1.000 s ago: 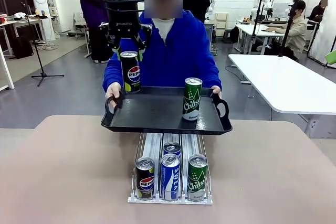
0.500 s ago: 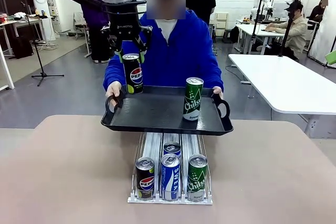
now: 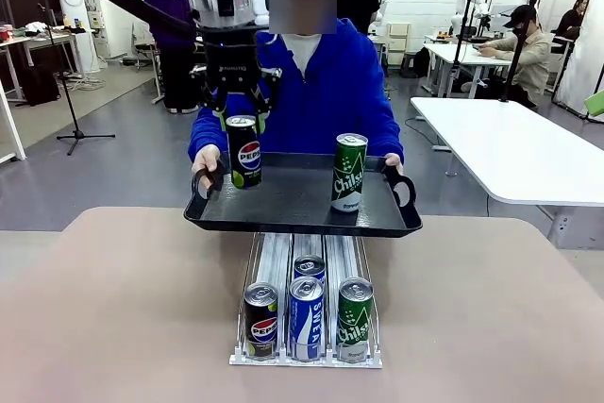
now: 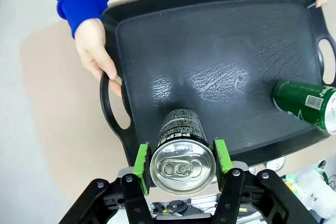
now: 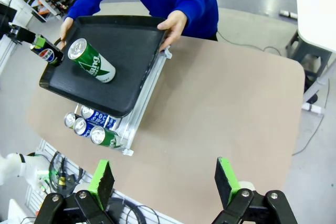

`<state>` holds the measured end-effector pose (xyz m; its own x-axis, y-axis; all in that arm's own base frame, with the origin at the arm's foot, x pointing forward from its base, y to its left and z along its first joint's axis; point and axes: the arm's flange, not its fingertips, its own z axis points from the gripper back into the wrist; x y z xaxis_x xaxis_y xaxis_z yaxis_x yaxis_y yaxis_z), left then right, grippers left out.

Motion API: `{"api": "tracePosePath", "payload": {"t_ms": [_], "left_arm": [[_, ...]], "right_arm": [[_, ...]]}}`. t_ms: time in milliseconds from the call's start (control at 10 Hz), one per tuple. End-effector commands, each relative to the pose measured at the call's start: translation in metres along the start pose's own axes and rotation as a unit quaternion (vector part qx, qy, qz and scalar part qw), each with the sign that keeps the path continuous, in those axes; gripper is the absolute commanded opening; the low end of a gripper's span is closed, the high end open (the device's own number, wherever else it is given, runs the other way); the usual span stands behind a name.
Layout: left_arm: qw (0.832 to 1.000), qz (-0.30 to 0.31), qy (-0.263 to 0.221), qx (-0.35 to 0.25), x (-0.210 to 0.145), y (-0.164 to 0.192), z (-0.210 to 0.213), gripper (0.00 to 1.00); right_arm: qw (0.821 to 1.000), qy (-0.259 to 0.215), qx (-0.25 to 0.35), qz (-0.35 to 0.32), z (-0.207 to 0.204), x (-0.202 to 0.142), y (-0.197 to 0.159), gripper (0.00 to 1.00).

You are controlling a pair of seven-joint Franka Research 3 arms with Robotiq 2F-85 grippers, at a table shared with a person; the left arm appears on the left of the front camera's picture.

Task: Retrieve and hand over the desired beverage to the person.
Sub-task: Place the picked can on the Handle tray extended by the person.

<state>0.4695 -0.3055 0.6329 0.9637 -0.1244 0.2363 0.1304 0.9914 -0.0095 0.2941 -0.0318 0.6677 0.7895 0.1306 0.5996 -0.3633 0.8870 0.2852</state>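
Observation:
My left gripper [image 3: 243,122] is shut on the top of a black Pepsi can [image 3: 245,154], held upright over the left part of a black tray [image 3: 302,209]. In the left wrist view the can [image 4: 182,153] sits between my green pads [image 4: 140,160], its base low over the tray [image 4: 220,40]; I cannot tell if it touches. The person [image 3: 321,92] in a blue hoodie holds the tray by both handles. A green Chilsung can [image 3: 348,173] stands on the tray's right part. My right gripper [image 5: 164,182] hangs open high over the table.
A can dispenser rack [image 3: 272,257] lies on the brown table under the tray's front edge, with a Pepsi can [image 3: 261,318], a blue can [image 3: 306,316] and a green can [image 3: 354,320] at its front. A white table [image 3: 510,148] stands at the right.
My left gripper has come down and slightly right with the Pepsi can, from above the tray's back left rim to low over the tray. The right gripper stays open.

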Motion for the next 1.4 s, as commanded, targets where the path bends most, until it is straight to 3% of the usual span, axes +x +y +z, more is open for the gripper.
{"api": "tracePosePath", "payload": {"t_ms": [0, 600, 700, 800, 1300], "left_arm": [[1.000, -0.018, -0.007, 0.008, -0.001, 0.004, -0.010, 0.58], [1.000, -0.022, 0.021, 0.003, 0.005, 0.005, -0.029, 0.58], [0.999, -0.025, 0.023, 0.001, 0.005, 0.004, -0.029, 0.62], [0.999, -0.031, 0.020, -0.004, 0.004, 0.005, -0.028, 1.00], [0.999, -0.032, 0.021, -0.004, 0.004, 0.008, -0.024, 1.00]], "right_arm": [[1.000, 0.008, 0.000, 0.000, 0.001, 0.004, 0.000, 1.00], [1.000, 0.008, 0.000, 0.000, 0.001, 0.004, 0.000, 1.00], [1.000, 0.008, 0.000, 0.000, 0.001, 0.004, 0.000, 1.00], [1.000, 0.008, 0.000, 0.000, 0.001, 0.004, 0.000, 1.00], [1.000, 0.008, 0.000, 0.000, 0.001, 0.004, 0.000, 1.00]]}}
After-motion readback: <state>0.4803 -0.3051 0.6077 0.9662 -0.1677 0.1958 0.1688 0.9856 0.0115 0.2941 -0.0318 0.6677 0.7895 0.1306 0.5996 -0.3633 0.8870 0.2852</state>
